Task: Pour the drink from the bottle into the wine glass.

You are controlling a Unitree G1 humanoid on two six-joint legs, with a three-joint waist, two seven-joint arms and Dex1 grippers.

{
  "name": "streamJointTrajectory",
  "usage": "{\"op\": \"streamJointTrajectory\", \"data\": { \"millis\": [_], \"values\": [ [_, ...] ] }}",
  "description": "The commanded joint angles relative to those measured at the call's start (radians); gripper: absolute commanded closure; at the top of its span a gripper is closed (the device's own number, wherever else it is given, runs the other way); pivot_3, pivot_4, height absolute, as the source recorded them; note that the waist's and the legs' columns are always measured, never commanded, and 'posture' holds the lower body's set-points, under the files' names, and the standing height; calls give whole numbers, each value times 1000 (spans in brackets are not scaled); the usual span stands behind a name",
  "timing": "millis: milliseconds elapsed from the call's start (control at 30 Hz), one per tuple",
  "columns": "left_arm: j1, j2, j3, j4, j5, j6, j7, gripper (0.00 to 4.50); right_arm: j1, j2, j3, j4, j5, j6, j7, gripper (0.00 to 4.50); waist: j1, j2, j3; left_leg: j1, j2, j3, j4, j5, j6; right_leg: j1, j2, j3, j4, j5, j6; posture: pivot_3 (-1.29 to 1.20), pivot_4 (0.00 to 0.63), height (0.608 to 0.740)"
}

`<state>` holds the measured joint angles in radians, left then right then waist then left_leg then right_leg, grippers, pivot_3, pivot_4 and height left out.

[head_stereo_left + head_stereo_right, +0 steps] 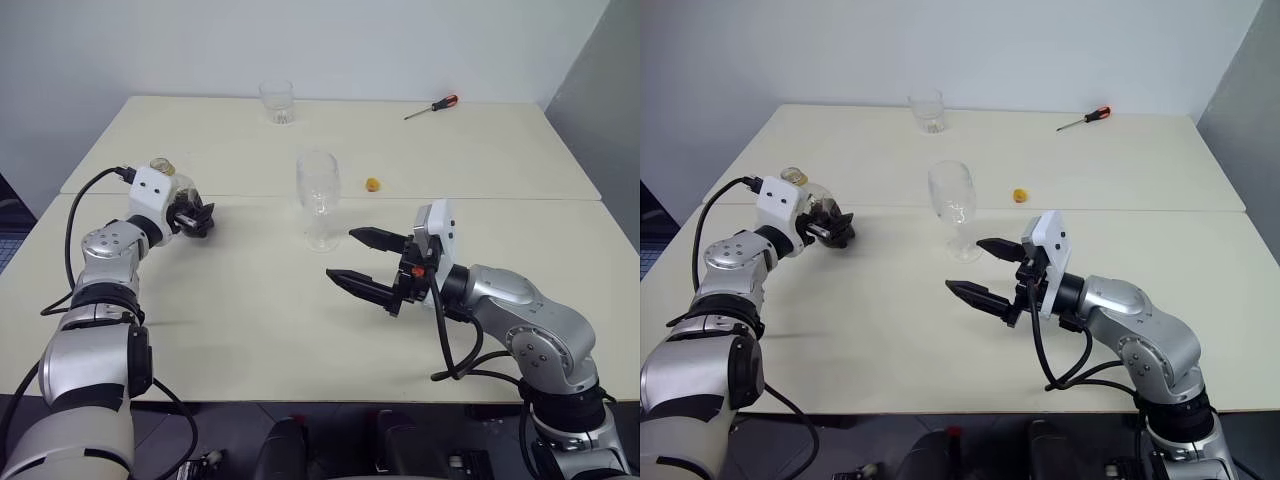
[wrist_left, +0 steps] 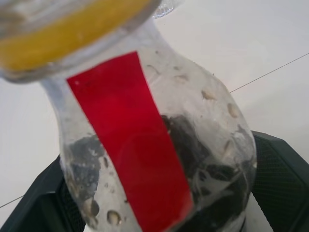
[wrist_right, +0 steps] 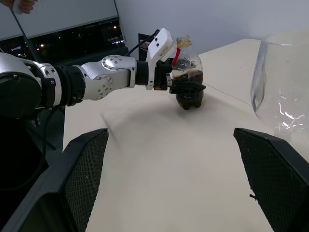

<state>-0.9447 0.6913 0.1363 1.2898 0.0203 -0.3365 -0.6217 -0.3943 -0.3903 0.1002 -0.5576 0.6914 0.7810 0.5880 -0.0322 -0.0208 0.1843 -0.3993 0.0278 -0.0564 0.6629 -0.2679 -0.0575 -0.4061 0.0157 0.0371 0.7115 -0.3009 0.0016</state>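
Gripping the bottle (image 3: 187,72) upright on the bench (image 1: 240,320), far left.
Left pincer (image 3: 186,89) clamps its belly; right pincer (image 1: 362,262) gapes empty near the glass (image 1: 318,200).

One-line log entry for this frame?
left gripper: around bottle, on table | right gripper: open, empty | wine glass: empty | cap: off

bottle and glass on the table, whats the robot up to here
The left gripper has its fingers around the bottle, which stands upright on the table with dark drink inside. The right gripper hovers open beside the empty wine glass. Nothing has been poured yet.
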Motion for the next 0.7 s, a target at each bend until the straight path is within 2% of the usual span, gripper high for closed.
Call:
{"op": "streamJointTrajectory", "data": {
  "millis": [33, 67, 233, 267, 600, 700],
  "values": [
    [-23, 7, 14, -8, -8, -7, -7, 395, -13, 1, -7, -37, 23, -8, 1, 0, 0, 0, 0, 0, 0, 0, 0, 0, 0, 0, 0, 0, 0, 0, 0, 0, 150, 740],
    [-24, 6, 15, -8, -9, -5, -10, 589, -13, 1, -7, -37, 23, -8, 1, 0, 0, 0, 0, 0, 0, 0, 0, 0, 0, 0, 0, 0, 0, 0, 0, 0, 150, 740],
    [-26, 3, 29, -3, -25, 43, -22, 2271, -14, 1, -7, -34, 23, -8, 1, 0, 0, 0, 0, 0, 0, 0, 0, 0, 0, 0, 0, 0, 0, 0, 0, 0, 150, 740],
    [-25, 2, 32, -3, -27, 51, -26, 2454, -14, 2, -8, -34, 23, -8, 1, 0, -1, 0, 0, 0, 0, 0, 0, 0, 0, 0, 0, 0, 0, 0, 0, 0, 150, 740],
    [-18, 5, 40, -14, -27, 44, -32, 2454, -17, 7, -4, -29, 21, -10, 1, 0, -2, 0, 0, 0, 0, 0, 0, 0, 0, 0, 0, 0, 1, 0, 0, 0, 150, 740],
    [-22, 5, 52, -14, -40, 47, -43, 2913, -16, 9, -3, -30, 20, -9, 0, 0, -1, 0, 0, 0, 0, 0, 0, 0, 0, 0, 0, 0, 1, 0, 0, 0, 150, 740]
  ]
}}
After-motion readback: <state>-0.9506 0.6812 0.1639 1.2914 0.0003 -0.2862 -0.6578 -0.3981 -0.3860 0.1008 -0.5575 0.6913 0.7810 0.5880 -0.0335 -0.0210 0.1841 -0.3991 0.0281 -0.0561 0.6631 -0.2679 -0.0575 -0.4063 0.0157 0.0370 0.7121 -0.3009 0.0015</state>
